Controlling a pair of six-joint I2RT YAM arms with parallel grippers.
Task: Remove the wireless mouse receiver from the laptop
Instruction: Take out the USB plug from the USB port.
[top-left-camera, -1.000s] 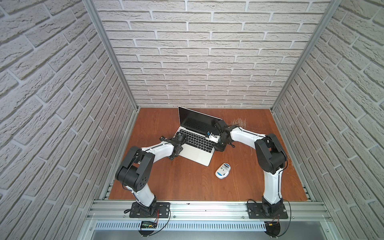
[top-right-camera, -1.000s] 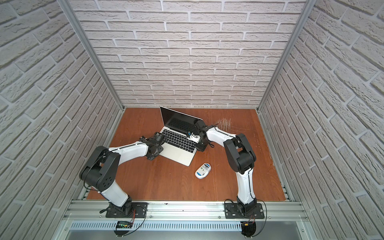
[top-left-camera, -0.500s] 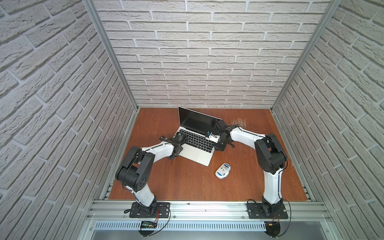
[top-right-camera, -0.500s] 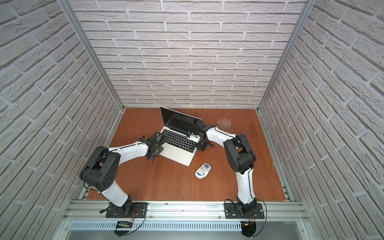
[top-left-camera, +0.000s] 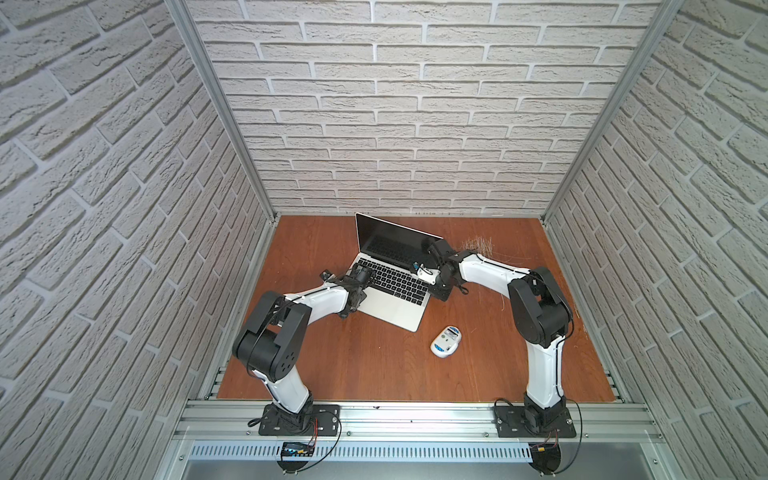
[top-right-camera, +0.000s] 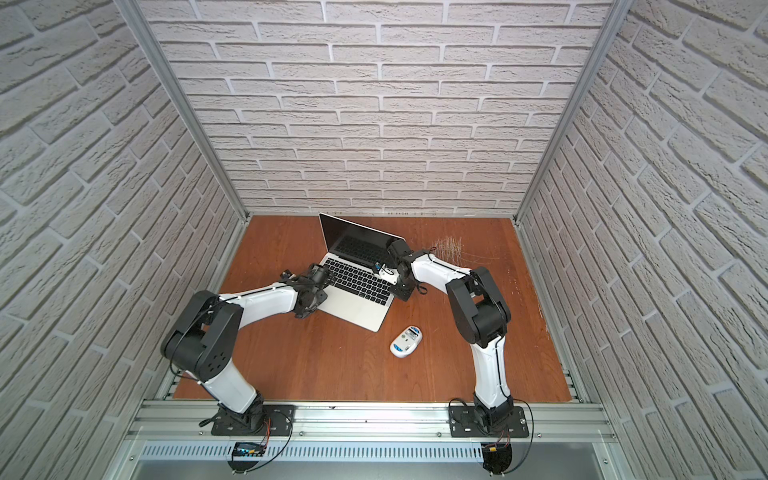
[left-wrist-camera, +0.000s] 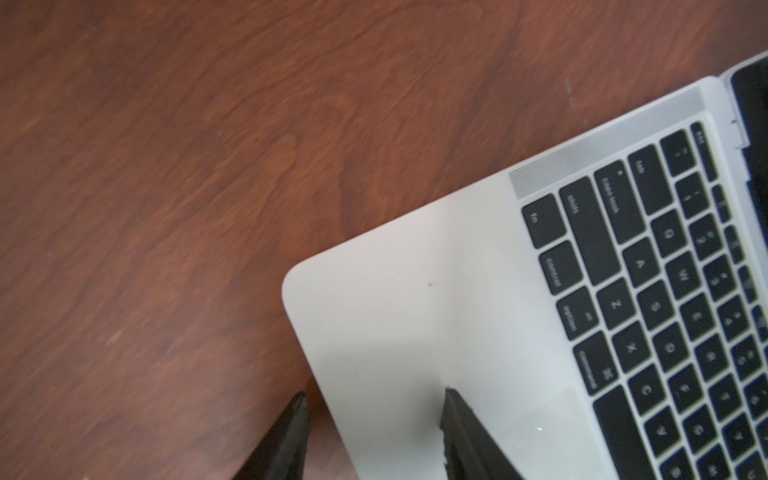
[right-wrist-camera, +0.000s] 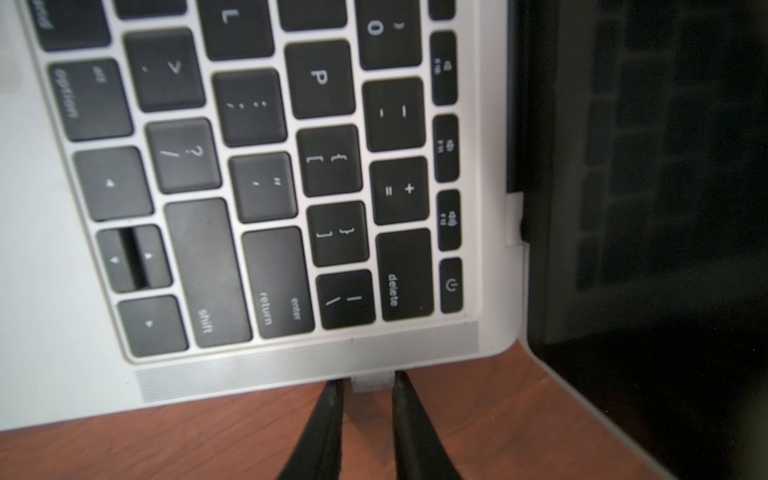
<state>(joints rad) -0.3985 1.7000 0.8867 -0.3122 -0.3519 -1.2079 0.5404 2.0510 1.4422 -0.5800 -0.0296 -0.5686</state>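
Pinching the receiver (right-wrist-camera: 372, 382) where it juts from the right edge of the laptop (right-wrist-camera: 62, 291), the right fingers (right-wrist-camera: 330, 411) press both its sides; the left fingers (left-wrist-camera: 459, 419) stand spread astride the laptop's front edge.

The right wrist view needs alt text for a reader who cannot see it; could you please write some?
Two black fingers of the right end effector closely flank a tiny grey receiver sticking out of the side edge of the silver laptop, near the delete key; whether they pinch it is unclear.
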